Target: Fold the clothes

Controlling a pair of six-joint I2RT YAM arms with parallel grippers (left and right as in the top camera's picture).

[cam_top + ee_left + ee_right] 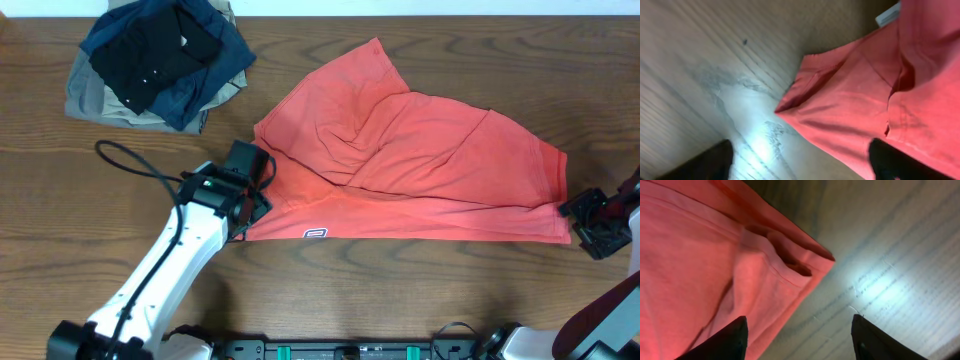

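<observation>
So, shirt: coral T-shirt [420, 160] lies rumpled mid-desk [50, 230], other pile [160, 60] back-left.
Left jaws: wide open, straddling its near-left corner.
Right jaws: part open, around the right hem corner.
Risk: I'd guess grabbing one layer only, so the fold slumps.

Corner of coral-red T-shirt [700, 265] lies flat on wood bench [910, 235], stitched hem puckered open at the tip. Right arm's jaws stand part open at btm of frame, one dark tip over cloth, other over bare bench w/ bright glare nearby.
</observation>
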